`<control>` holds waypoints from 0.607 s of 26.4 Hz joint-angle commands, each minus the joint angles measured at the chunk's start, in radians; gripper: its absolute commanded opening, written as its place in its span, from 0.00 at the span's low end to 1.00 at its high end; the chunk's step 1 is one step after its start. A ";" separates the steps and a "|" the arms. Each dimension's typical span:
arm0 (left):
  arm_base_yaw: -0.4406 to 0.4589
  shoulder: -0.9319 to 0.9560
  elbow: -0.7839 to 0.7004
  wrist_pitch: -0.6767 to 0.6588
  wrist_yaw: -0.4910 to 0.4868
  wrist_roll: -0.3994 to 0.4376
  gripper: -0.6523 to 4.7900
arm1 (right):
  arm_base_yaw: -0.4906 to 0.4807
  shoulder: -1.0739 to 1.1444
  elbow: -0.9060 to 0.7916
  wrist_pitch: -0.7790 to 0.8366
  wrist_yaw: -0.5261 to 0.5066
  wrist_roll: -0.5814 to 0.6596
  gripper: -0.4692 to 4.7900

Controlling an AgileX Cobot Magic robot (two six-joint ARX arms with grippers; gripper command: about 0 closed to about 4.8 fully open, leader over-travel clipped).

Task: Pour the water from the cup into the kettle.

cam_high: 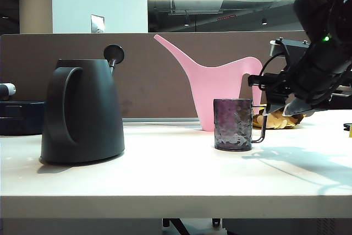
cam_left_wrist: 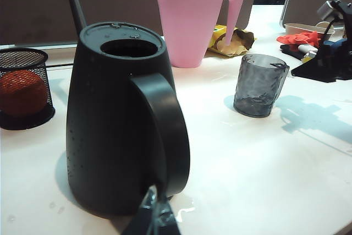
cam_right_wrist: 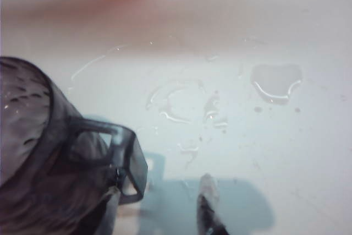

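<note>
Exterior view: the kettle (cam_high: 82,111) stands at 9 o'clock on the white table (cam_high: 176,174), a black round-headed object on a thin stem behind it. The cup (cam_high: 234,124) stands upright at centre, contents unclear, with the pink watering can (cam_high: 220,89) at 12 o'clock behind it. The right gripper (cam_high: 286,108) hovers at 3 o'clock, near the cup's handle, grasping nothing.

Left wrist view: the kettle's mouth (cam_left_wrist: 131,48) is open and dark inside; 1 mesh basket (cam_left_wrist: 25,86) holds an orange ball (cam_left_wrist: 22,92). Only a tip of the left gripper (cam_left_wrist: 154,218) shows; its state cannot be told.

Right wrist view: water puddles (cam_right_wrist: 275,81) lie on the table beside the cup's handle (cam_right_wrist: 124,160). No writing is legible
</note>
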 commanded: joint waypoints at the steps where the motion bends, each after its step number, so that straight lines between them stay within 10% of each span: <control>1: 0.000 0.001 0.003 0.006 0.000 0.003 0.11 | 0.001 -0.047 -0.004 -0.040 0.002 -0.003 0.45; 7: 0.000 0.001 0.003 0.005 -0.003 0.004 0.11 | 0.000 -0.167 -0.021 -0.117 0.005 -0.011 0.36; 10: 0.000 0.001 0.003 0.005 -0.003 0.004 0.11 | -0.001 -0.234 -0.021 -0.161 0.005 -0.050 0.10; 16: 0.000 0.001 0.003 0.005 -0.003 0.004 0.11 | -0.028 -0.397 -0.020 -0.224 -0.025 -0.157 0.08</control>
